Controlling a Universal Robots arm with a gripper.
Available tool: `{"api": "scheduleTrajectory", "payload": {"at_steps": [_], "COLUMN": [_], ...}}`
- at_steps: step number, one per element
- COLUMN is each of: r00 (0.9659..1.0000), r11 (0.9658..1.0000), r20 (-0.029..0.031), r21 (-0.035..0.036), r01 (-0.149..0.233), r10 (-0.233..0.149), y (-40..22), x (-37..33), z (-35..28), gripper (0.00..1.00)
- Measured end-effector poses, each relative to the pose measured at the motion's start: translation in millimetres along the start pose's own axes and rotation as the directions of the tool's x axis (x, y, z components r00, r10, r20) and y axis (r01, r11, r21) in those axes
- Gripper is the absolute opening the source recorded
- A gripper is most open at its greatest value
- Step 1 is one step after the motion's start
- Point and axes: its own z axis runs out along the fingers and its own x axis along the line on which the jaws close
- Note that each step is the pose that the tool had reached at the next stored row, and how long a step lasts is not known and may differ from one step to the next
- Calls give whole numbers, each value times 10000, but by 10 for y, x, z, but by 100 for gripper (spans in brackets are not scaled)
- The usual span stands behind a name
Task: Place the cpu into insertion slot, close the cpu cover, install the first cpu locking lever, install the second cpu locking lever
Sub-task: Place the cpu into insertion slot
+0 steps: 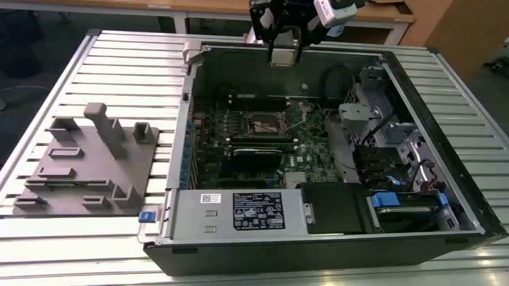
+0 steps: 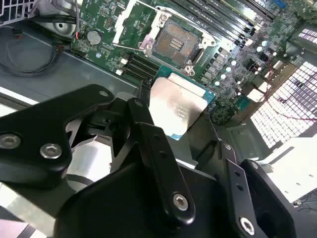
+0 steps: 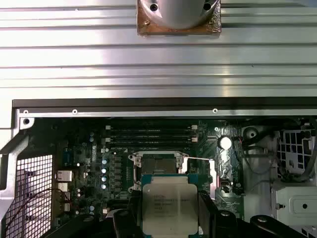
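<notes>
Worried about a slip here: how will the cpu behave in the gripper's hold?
The cpu looks flat and rigid, so it probably won't flex. Its smooth metal top may be slippery; the gripper holds it by its edges. Thin, so likely light.

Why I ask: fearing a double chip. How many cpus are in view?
1. The cpu is held in the gripper, up off the motherboard; the insertion slot is open and holds none.

The exterior view looks steeply down from high up, far enough off to take in the whole open computer case (image 1: 179,149) and the ribbed table (image 1: 119,65). Both wrist views hang above the motherboard (image 2: 106,25) (image 3: 89,148), sharing the insertion slot (image 2: 176,42) (image 3: 156,162) and the cpu (image 2: 176,106) (image 3: 168,203).
</notes>
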Motion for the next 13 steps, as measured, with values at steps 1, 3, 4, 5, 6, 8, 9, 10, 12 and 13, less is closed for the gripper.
{"api": "scheduleTrajectory", "payload": {"at_steps": [1,3,4,5,6,8,9,10,12,13], "r00": [10000,10000,10000,10000,10000,10000,10000,10000,10000,10000], "r11": [10000,10000,10000,10000,10000,10000,10000,10000,10000,10000], "r20": [0,0,0,0,0,0,0,0,0,0], "r21": [0,1,0,0,0,0,0,0,1,0], "r01": [0,0,1,0,1,0,0,0,0,0], "r10": [0,0,-1,0,-1,0,0,0,0,0], "y": [0,0,0,0,0,0,0,0,0,-1], "x": [0,0,0,0,0,0,0,0,0,0], "z": [0,0,0,0,0,0,0,0,5,13], "gripper": [54,54,54,54,54,54,54,54,54,54]}}
